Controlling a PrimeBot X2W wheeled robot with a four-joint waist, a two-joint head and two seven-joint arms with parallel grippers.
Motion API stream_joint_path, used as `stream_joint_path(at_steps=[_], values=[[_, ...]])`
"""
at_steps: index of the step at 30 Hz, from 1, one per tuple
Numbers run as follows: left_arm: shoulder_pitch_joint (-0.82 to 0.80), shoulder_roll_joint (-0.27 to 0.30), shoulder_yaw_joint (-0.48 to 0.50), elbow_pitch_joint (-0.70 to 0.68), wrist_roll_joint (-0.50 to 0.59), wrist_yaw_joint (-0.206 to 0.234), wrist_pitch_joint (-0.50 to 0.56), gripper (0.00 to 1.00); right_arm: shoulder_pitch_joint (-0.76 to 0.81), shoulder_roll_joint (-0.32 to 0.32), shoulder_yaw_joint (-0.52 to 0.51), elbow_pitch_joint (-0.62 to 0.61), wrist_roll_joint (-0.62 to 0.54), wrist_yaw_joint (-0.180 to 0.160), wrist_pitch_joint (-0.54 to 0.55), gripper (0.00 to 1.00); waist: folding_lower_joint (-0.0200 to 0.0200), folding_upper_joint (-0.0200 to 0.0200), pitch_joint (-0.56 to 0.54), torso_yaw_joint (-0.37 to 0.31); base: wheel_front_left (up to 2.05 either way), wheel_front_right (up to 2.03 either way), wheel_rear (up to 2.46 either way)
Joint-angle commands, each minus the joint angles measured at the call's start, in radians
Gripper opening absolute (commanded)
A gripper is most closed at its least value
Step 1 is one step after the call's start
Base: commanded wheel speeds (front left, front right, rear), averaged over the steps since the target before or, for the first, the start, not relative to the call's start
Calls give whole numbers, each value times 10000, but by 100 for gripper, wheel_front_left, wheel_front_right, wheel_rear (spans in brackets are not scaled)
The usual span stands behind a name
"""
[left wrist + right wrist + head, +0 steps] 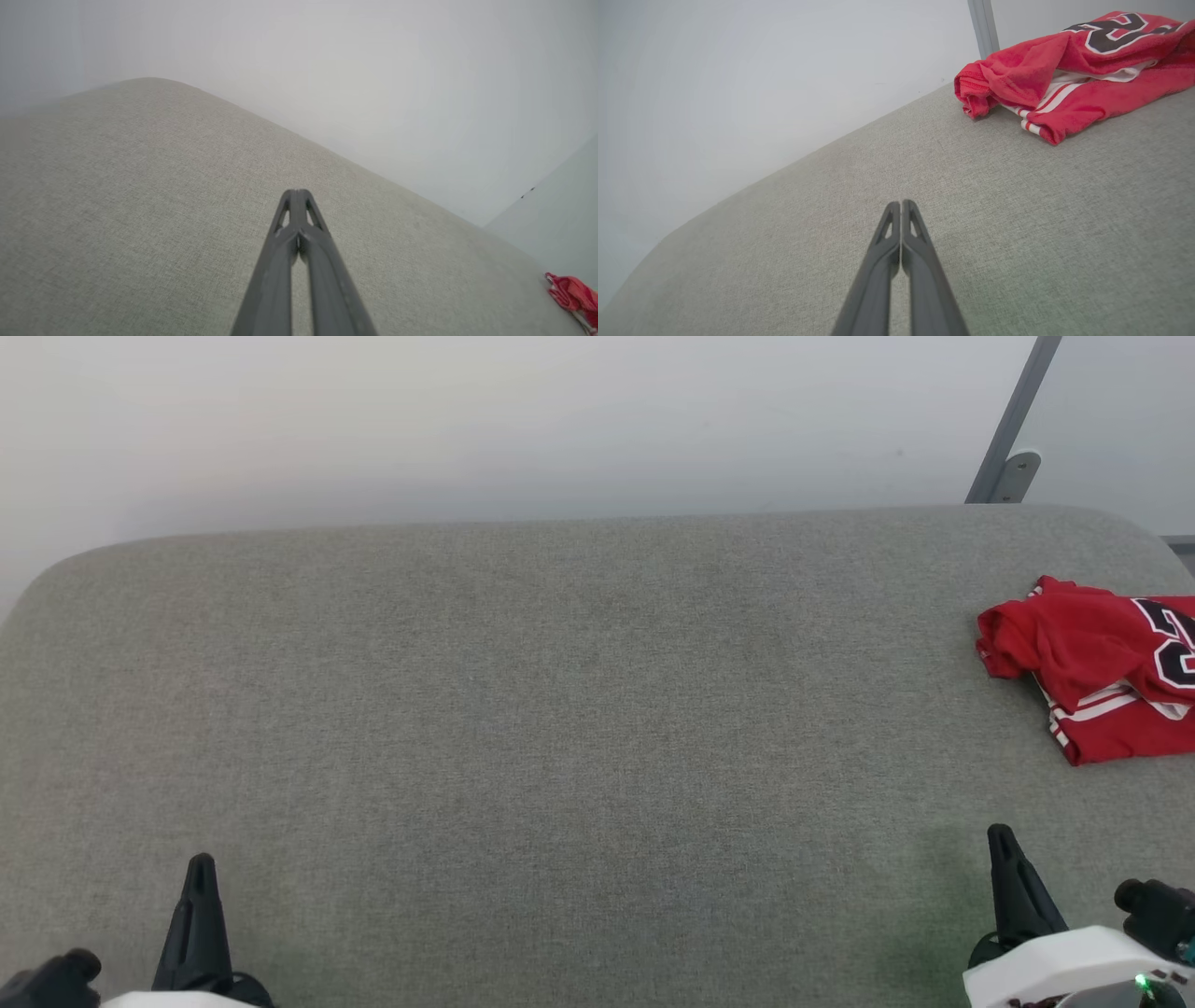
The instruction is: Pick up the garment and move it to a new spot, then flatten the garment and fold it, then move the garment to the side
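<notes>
**Head view: garment at the cushion's right edge, both grippers closed and empty**

Head view shows the garment (1092, 672) lying against the right edge of the grey cushion (560, 709), nearer the far right corner, with part of it cut off by the picture's edge. It is a compact bundle. A red lobe is rolled up on its left side, striped trim and a white band peek out from under the top layer, and a black numeral faces up. In the right wrist view the layers are stacked loosely and are not pressed flat.

The left gripper (200, 873) sits at the near edge by the near left corner. Its fingers are pressed together with nothing between them. The right gripper (1004, 849) sits at the near edge by the near right corner. Its fingers are also together and empty, and it is well short of the garment.

This scene fits two stages of the task. The garment could be a rumpled heap waiting at the side to be lifted and carried to a new spot. It could equally be a loosely folded bundle that has been set aside. The layering hints at a fold and the untidy roll hints at a heap, so I cannot settle which it is.

If a grasp is due, the right gripper is the nearer one and its fingers would have to part first. The cloth is soft and layered, so a shallow pinch may lift only the top layer.
</notes>
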Motion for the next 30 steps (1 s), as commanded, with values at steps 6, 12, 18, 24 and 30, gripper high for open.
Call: stream_joint_path(at_steps=[6,12,18,24,30], values=[[-448,12,-33,-5,-1064,-11,269,0,-334,36,-65,-251,1028,-1,287,0,0,-1,-16,-12,0,0,0],[-619,-43,-68,112,-1893,-13,503,0,-420,90,-110,-298,1864,-2,519,0,0,-1,-33,-25,0,0,0],[-777,-97,-101,224,-2689,-16,725,0,-488,145,-155,-346,2650,-2,739,0,0,-1,-50,-38,0,0,0],[-920,-149,-131,327,-3439,-19,934,0,-554,199,-199,-395,3388,-2,953,0,0,-1,-66,-51,0,0,0],[-1091,-203,-163,440,-4228,-22,1164,0,-636,255,-246,-447,4194,-2,1179,0,0,-1,-86,-65,0,0,0]])
